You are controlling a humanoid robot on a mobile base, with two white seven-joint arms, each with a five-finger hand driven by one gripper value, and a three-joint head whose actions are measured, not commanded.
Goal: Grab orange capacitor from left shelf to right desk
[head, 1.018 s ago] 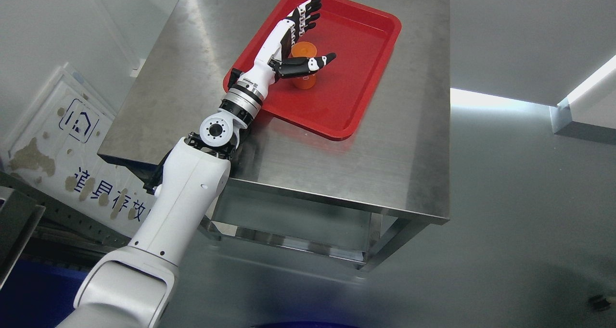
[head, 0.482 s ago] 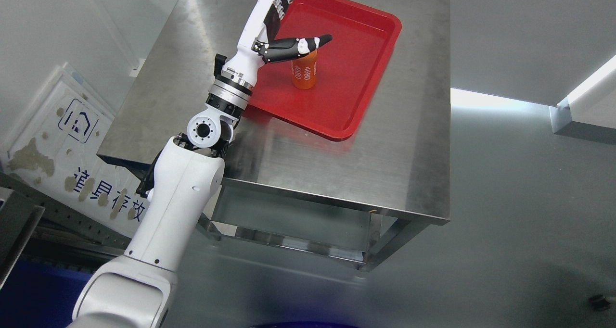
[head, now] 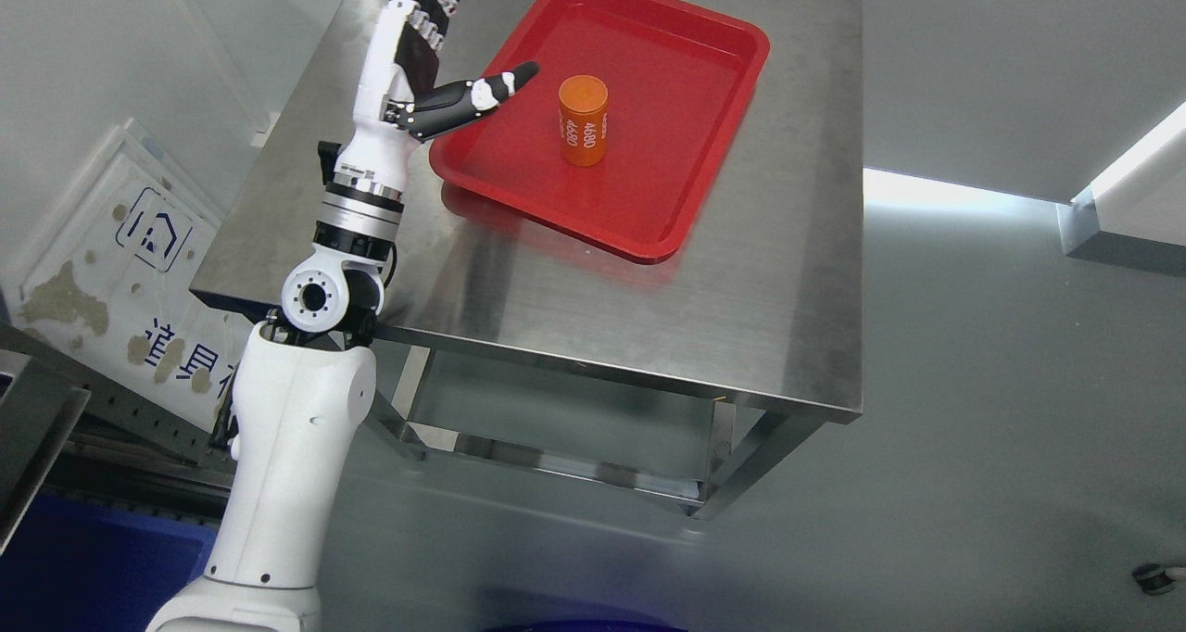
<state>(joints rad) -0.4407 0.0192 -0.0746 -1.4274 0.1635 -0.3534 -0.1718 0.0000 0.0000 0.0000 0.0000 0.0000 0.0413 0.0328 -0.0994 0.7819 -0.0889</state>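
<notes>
An orange capacitor (head: 583, 120) with white print stands upright in a red tray (head: 704, 85) on a steel desk (head: 649, 298). My left hand (head: 443, 53) is open and empty, raised above the desk to the left of the tray. Its thumb (head: 473, 94) points toward the capacitor but is clear of it; the other fingers reach up to the top edge of the picture. The right arm is out of view.
A white sign with blue characters (head: 120, 271) leans at the left beside the desk. A grey shelf edge (head: 37, 410) shows at the lower left, with something blue (head: 83, 558) below it. A grey floor (head: 1001, 382) lies to the right of the desk.
My left hand has drawn back from around the capacitor, up and to the left, out of the tray. The capacitor stays standing in the tray.
</notes>
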